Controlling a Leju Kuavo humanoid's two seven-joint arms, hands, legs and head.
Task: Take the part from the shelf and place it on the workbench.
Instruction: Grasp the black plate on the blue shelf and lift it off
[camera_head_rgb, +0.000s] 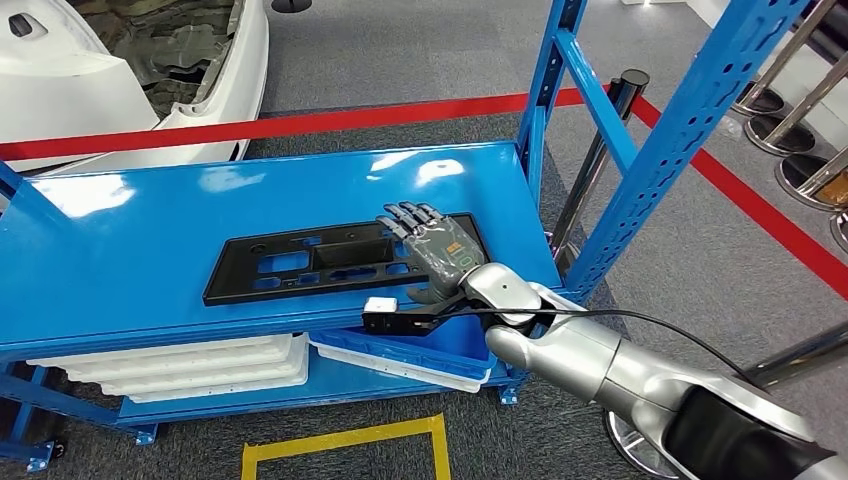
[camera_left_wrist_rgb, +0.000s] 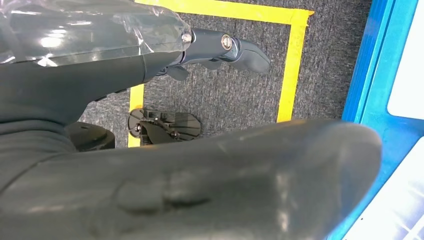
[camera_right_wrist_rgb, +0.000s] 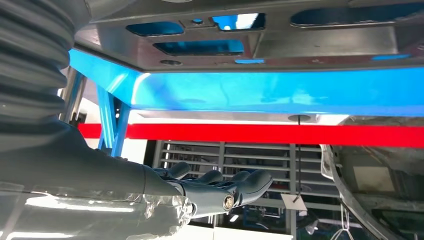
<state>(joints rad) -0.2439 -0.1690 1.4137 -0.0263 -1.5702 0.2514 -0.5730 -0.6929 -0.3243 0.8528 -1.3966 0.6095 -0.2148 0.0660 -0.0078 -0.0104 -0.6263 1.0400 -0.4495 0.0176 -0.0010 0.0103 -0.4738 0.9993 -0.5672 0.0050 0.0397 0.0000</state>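
My left hand (camera_left_wrist_rgb: 200, 165) fills near frame: thick grey thumb (camera_left_wrist_rgb: 240, 185) across foreground, darker fingers (camera_left_wrist_rgb: 225, 50) extended, nothing held. Clear plastic wrap (camera_left_wrist_rgb: 90, 30) over hand's back. Beyond, grey carpet floor (camera_left_wrist_rgb: 230, 95) with yellow tape outline (camera_left_wrist_rgb: 292, 65). Blue metal shelf frame (camera_left_wrist_rgb: 375, 75) along one edge.

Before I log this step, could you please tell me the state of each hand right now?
Left hand: holds nothing, fingers extended over the floor, open.
Right hand: fingers spread above the black part, gripping nothing, open.
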